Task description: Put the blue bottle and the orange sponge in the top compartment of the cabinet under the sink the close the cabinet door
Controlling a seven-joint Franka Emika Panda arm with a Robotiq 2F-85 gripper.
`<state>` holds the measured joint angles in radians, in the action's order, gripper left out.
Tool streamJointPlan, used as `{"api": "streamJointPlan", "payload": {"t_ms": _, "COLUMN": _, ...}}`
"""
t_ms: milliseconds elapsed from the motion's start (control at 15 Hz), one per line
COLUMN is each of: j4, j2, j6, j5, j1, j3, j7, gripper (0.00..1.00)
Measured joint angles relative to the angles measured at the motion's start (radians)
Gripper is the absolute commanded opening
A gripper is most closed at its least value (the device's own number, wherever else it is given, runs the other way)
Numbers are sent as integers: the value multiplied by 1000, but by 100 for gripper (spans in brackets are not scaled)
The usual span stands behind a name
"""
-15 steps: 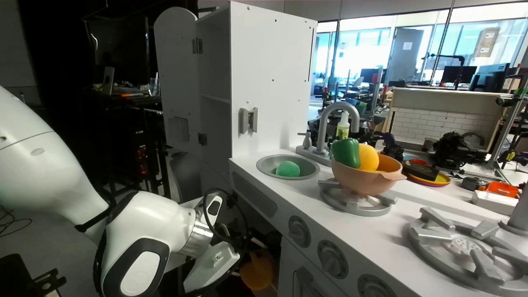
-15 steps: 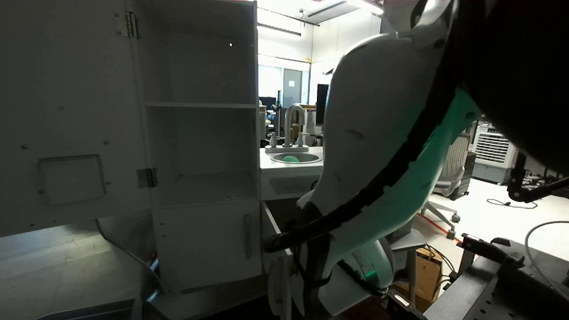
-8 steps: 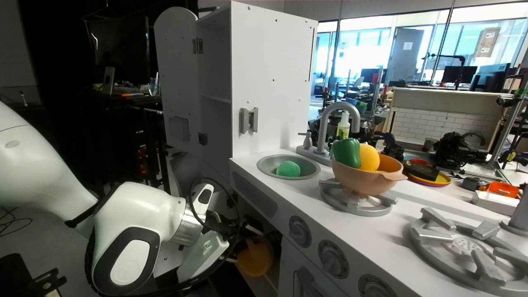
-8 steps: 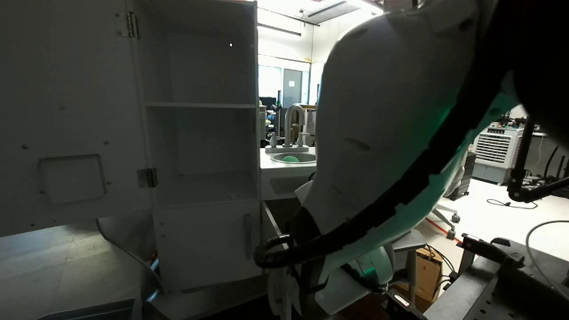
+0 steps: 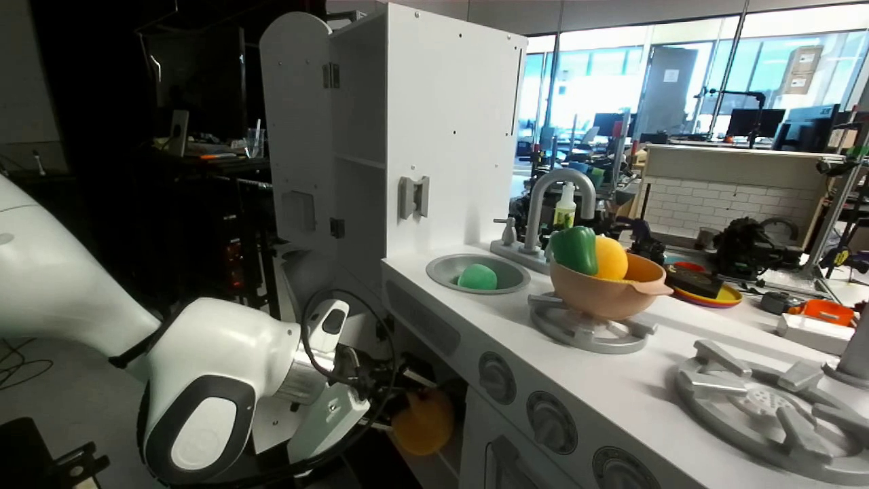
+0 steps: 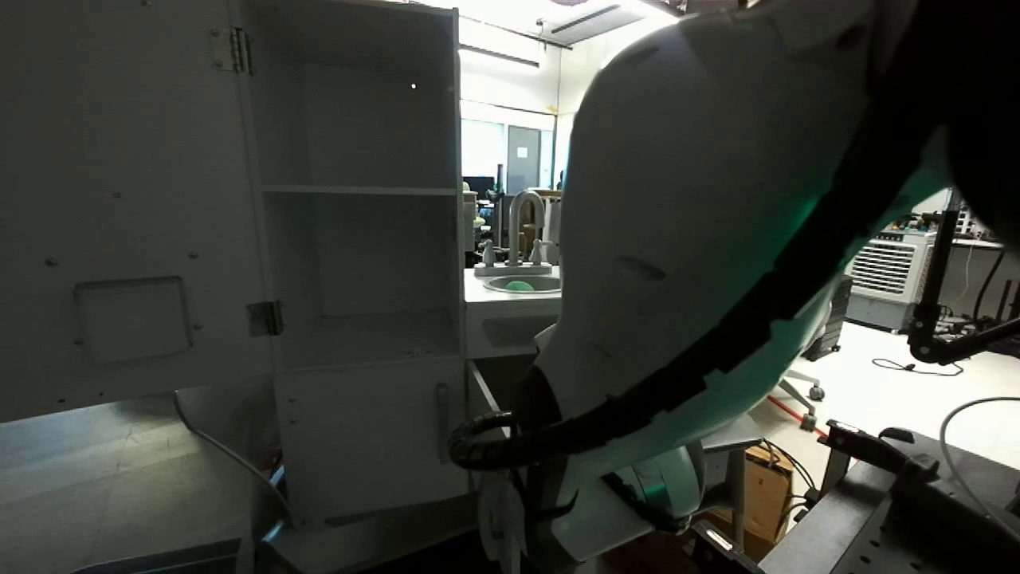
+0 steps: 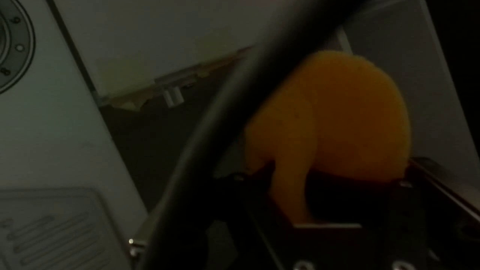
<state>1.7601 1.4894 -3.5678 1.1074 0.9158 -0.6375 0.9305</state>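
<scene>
Glass wall (image 5: 611, 81) across upper right of an exterior view, white toy kitchen (image 5: 502, 316) before it. Orange sponge (image 5: 424, 424) at lower centre there, below the sink (image 5: 510, 277). Wrist view: claw (image 7: 325, 171) pinches the sponge, fingers standing apart either side. Upper-left dial (image 7: 17, 37) shows 0, 8, and 6 or 9. Bottle (image 5: 567, 197): label (image 5: 563, 217) too small to read.

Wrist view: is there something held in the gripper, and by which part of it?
Apparently the orange sponge, by two opposite sides; shadow hides the exact contact.
</scene>
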Motion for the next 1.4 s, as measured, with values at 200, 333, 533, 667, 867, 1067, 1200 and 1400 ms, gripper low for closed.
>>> {"api": "streamJointPlan", "payload": {"t_ms": 200, "j4": -13, "j2": 0, "j6": 0, "j5": 22, "j1": -12, "j3": 8, "j7": 26, "gripper": 0}}
{"api": "streamJointPlan", "payload": {"t_ms": 333, "j4": -18, "j2": -1, "j6": -1, "j5": 23, "j1": -18, "j3": 13, "j7": 33, "gripper": 0}}
{"api": "streamJointPlan", "payload": {"t_ms": 533, "j4": -20, "j2": -1, "j6": -1, "j5": 23, "j1": -20, "j3": 17, "j7": 38, "gripper": 0}}
{"api": "streamJointPlan", "payload": {"t_ms": 667, "j4": -20, "j2": -1, "j6": -2, "j5": 23, "j1": -21, "j3": 20, "j7": 43, "gripper": 0}}
{"api": "streamJointPlan", "payload": {"t_ms": 867, "j4": -19, "j2": -2, "j6": -3, "j5": 23, "j1": -23, "j3": 27, "j7": 61, "gripper": 0}}
{"api": "streamJointPlan", "payload": {"t_ms": 1067, "j4": -24, "j2": -2, "j6": -4, "j5": 17, "j1": -19, "j3": 48, "j7": 64, "gripper": 0}}
{"api": "streamJointPlan", "payload": {"t_ms": 1200, "j4": -41, "j2": -5, "j6": -4, "j5": 8, "j1": 0, "j3": 78, "j7": 64, "gripper": 0}}
{"api": "streamJointPlan", "payload": {"t_ms": 1400, "j4": -50, "j2": -8, "j6": 1, "j5": -18, "j1": 38, "j3": 106, "j7": 60, "gripper": 0}}
